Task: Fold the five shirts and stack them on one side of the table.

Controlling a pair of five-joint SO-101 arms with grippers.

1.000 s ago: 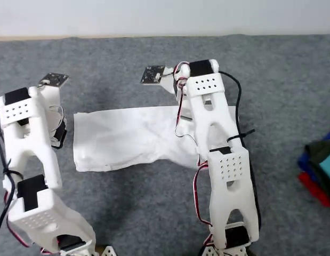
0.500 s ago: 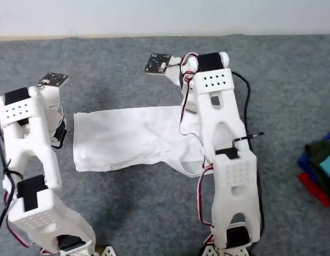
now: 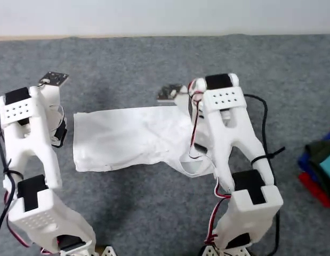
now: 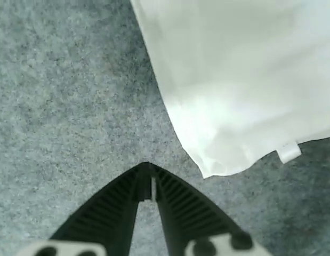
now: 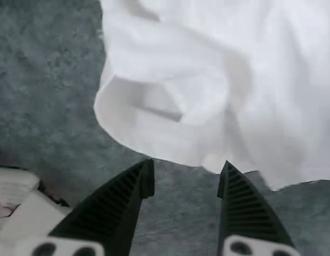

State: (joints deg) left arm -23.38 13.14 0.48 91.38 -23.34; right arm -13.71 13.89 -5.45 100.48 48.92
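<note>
**A:** Where does the shirt sit?

**B:** The white shirt [image 3: 127, 136] lies across the middle of the counter [image 3: 101, 64], between the two arms, with its long side running left to right. Most of it is flat. The part toward the counter's near edge, under the right arm [image 3: 228, 138], bunches into a rumpled loop.

**A:** And the claws?

**B:** The right claw [image 5: 187, 170] hangs over that rumpled hem with its jaws partly open and nothing between them. It looks placed to pinch the loose fold and carry it across. The left claw [image 4: 147, 173] has its jaws pressed together on nothing, over bare counter just beside a left corner of the shirt (a small tag [image 4: 288, 153] pokes out of the hem there). It is probably parked clear of the cloth so the other arm can work, yet near enough to pin that corner if needed.

**A:** Any other shirts?

**B:** A pile of coloured shirts [image 3: 320, 170] in dark, blue, red and teal sits at the counter's right edge, well apart from the white one. That is likely the stacking side.

**A:** What about the surface and the room?

**B:** The counter is covered in a grey, felt-like material, which probably grips cotton, so lifting a fold would be safer than dragging it. A pale wall [image 3: 154, 16] runs along the far edge.
</note>
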